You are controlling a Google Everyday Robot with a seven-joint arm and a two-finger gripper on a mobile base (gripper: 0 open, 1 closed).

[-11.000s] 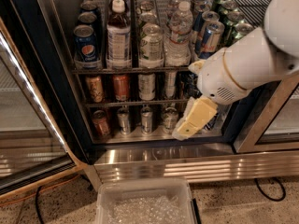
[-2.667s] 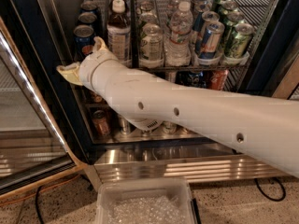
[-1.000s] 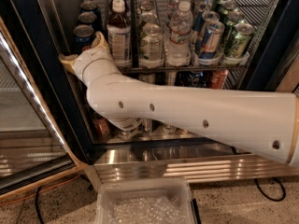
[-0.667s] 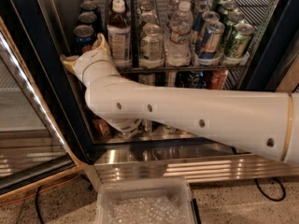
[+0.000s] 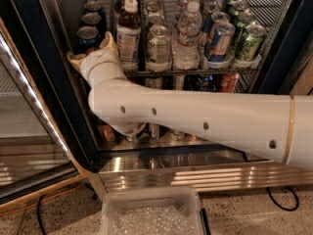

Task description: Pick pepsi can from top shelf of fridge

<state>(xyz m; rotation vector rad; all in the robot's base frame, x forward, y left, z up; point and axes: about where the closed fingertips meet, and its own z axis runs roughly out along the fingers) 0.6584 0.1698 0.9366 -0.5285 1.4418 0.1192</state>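
Note:
The fridge (image 5: 30,48) stands open in front of me. Three dark blue pepsi cans stand in the leftmost lane of the top shelf (image 5: 195,73); the front pepsi can (image 5: 88,35) is at the rail. My gripper (image 5: 91,49) reaches into that lane at the shelf's left end. Its tan fingertips (image 5: 74,59) are spread, one to the left and one to the right of the front pepsi can. The white wrist hides the can's lower body. I cannot tell whether the pads touch it.
Bottles (image 5: 129,31), a silver can (image 5: 159,43), silver-blue-red cans (image 5: 220,40) and green cans (image 5: 251,42) fill the other lanes. Small cans stand on the lower racks (image 5: 228,82). The glass door (image 5: 24,131) hangs open at left. A plastic bin (image 5: 151,214) lies on the floor below.
The arm has pushed slightly further up and into the left lane, so the fingers now sit closer around the front pepsi can. The cans have not moved.

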